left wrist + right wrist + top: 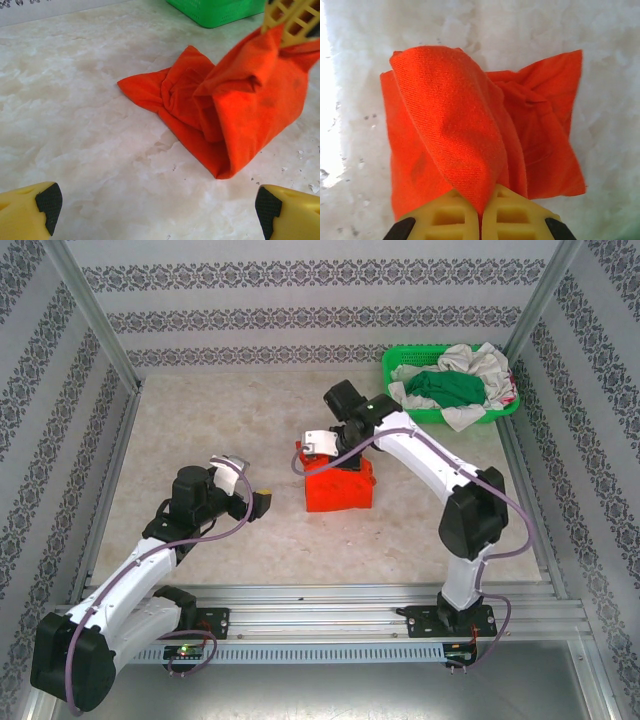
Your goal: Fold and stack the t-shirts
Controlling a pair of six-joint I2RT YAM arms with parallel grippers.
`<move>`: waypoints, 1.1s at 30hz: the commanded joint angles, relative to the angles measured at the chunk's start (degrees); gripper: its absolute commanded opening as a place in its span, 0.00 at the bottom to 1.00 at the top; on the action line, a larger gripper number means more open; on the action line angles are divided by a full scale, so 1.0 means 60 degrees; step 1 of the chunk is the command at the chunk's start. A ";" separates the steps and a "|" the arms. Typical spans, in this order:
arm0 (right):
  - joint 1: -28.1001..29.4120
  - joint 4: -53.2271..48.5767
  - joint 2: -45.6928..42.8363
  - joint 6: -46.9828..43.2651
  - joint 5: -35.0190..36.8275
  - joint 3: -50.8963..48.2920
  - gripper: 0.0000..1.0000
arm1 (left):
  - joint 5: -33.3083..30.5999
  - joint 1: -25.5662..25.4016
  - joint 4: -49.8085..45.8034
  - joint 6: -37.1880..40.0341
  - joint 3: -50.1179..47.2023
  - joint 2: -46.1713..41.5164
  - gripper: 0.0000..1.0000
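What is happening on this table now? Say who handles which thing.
The right pincer is shut on a pinch of the bright orange-red cloth t-shirt, holding that fold up while the rest lies bunched on the pale marbled table. The left pincer is open, left of the shirt, touching nothing. A dark green cloth garment and a white cloth garment lie heaped in the green plastic lattice basket at the far right corner, not yet folded.

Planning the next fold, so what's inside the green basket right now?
A crumpled dark green t-shirt lies on a white t-shirt in the green basket; a bit of red cloth also shows at the basket's right edge.
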 commanded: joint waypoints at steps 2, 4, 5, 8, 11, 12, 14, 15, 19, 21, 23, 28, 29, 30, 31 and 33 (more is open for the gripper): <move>-0.0190 -0.0086 0.0568 -0.0508 -0.0083 0.1019 0.00 | 0.0272 -0.0073 0.0506 0.0071 -0.0112 -0.0058 1.00; -0.0267 -0.0028 0.0846 -0.0532 -0.0209 0.1293 0.00 | 0.0298 -0.0092 0.0524 0.0042 -0.0130 -0.0060 1.00; -0.0307 -0.0021 0.0978 -0.0533 -0.0305 0.1461 0.00 | 0.0295 -0.0090 0.0515 0.0016 -0.0138 -0.0057 1.00; -0.0370 -0.0043 0.1302 -0.0483 -0.0655 0.1729 0.00 | 0.0322 -0.0087 0.0555 -0.0068 -0.0181 -0.0083 1.00; -0.0412 0.0349 0.1471 -0.0396 -0.0904 0.1666 0.00 | 0.0367 -0.0108 0.0621 -0.0148 -0.0245 -0.0077 1.00; -0.0426 0.0449 0.1537 -0.0366 -0.0923 0.1659 0.00 | 0.0375 -0.0100 0.0632 -0.0162 -0.0260 -0.0079 1.00; -0.0469 0.0585 0.1683 -0.0314 -0.0950 0.1701 0.00 | 0.0379 -0.0102 0.0640 -0.0178 -0.0260 -0.0076 1.00; -0.0510 0.0672 0.1774 -0.0279 -0.0964 0.1738 0.00 | 0.0385 -0.0113 0.0630 -0.0187 -0.0259 -0.0069 1.00; -0.0642 0.1099 0.2082 -0.0172 -0.0911 0.1817 0.00 | 0.0437 -0.0125 0.0738 -0.0180 -0.0263 0.0056 1.00; -0.0713 0.1332 0.2235 -0.0163 -0.0780 0.1903 0.00 | 0.0475 -0.0118 0.0769 -0.0193 -0.0234 0.0175 1.00; -0.0791 0.1579 0.2409 -0.0112 -0.0753 0.2006 0.00 | 0.0499 -0.0115 0.0882 -0.0236 -0.0254 0.0271 1.00; -0.0974 0.1983 0.3059 -0.0028 -0.0335 0.2509 0.04 | 0.0552 -0.0184 0.1081 -0.0338 -0.0232 0.0529 1.00; -0.1003 0.2084 0.3151 -0.0010 -0.0275 0.2567 0.07 | 0.0554 -0.0189 0.1110 -0.0351 -0.0243 0.0559 1.00; -0.1037 0.2308 0.3281 0.0035 -0.0172 0.2597 0.10 | 0.0555 -0.0205 0.1149 -0.0367 -0.0254 0.0598 1.00; -0.1067 0.2495 0.3374 0.0068 -0.0145 0.2623 0.10 | 0.0554 -0.0209 0.1194 -0.0383 -0.0247 0.0633 1.00; -0.1115 0.2641 0.3614 0.0082 -0.0130 0.2795 0.10 | 0.0555 -0.0240 0.1233 -0.0409 -0.0233 0.0721 1.00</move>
